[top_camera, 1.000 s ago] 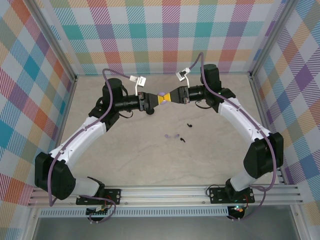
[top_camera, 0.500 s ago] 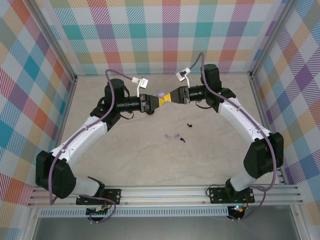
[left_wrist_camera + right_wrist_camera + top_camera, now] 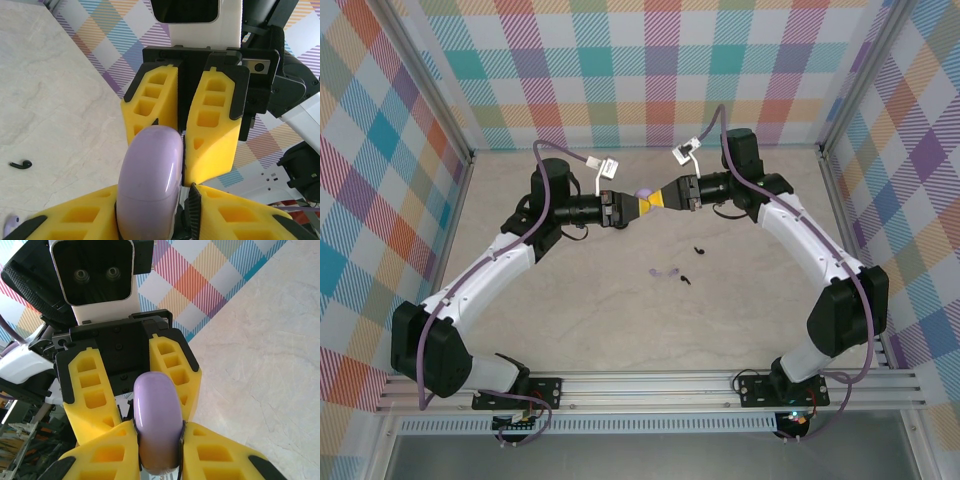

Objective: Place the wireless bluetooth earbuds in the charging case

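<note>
**Lilac case between both grippers, earbuds on the tabletop**

The earbuds lie loose on the tabletop (image 3: 580, 300), the lilac pair (image 3: 666, 271) just left of the two black ones (image 3: 698, 250). Farther off, the charging case (image 3: 642, 193) hangs in the air. My left end effector (image 3: 638, 205) is still closing around it and my right end effector (image 3: 159, 432) is clamped on its thin edge. In the last second my left end effector has edged slightly right. The lid looks closed, so I judge no earbud can go in yet.

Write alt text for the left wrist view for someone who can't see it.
A lilac charging case is between the yellow fingers of the left gripper at the bottom, with those of the right gripper facing it from the top. On the marbled table at left lie a black earbud and, in the bottom corner, a lilac earbud.
</note>
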Controlling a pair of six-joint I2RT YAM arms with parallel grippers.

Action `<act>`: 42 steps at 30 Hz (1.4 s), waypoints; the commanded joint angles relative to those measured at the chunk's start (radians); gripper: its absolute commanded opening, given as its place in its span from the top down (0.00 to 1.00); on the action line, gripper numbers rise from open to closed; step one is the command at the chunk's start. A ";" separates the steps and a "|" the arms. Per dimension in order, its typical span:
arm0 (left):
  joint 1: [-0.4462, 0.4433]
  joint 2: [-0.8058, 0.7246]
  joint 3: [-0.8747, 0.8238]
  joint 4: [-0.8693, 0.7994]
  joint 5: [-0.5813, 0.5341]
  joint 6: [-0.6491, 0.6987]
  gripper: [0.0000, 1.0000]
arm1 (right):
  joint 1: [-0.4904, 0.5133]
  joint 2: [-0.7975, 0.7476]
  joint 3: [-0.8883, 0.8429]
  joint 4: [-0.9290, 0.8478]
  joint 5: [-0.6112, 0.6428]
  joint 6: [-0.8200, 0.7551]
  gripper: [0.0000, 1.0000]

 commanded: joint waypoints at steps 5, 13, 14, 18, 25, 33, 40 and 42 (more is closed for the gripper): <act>-0.016 -0.001 0.040 0.023 -0.005 0.009 0.79 | 0.033 -0.006 0.044 -0.092 -0.062 -0.087 0.80; -0.019 0.002 0.047 -0.003 -0.040 0.035 0.89 | 0.040 -0.010 0.075 -0.173 -0.014 -0.134 0.69; -0.019 0.002 0.054 -0.022 -0.057 0.048 0.89 | 0.040 -0.019 0.073 -0.176 0.018 -0.131 0.63; -0.019 0.003 0.061 -0.061 -0.133 0.114 0.88 | 0.040 -0.068 0.064 -0.178 0.159 -0.120 0.52; -0.040 -0.061 -0.064 0.108 -0.161 0.375 0.89 | 0.040 -0.150 0.065 -0.240 0.326 -0.149 0.45; -0.063 -0.104 -0.102 0.148 -0.178 0.554 0.93 | 0.042 -0.166 0.072 -0.289 0.315 -0.182 0.44; -0.070 -0.100 -0.108 0.196 -0.153 0.537 0.93 | 0.060 -0.148 0.093 -0.328 0.361 -0.207 0.43; -0.074 -0.101 -0.109 0.195 -0.146 0.542 0.93 | 0.061 -0.145 0.097 -0.328 0.363 -0.207 0.43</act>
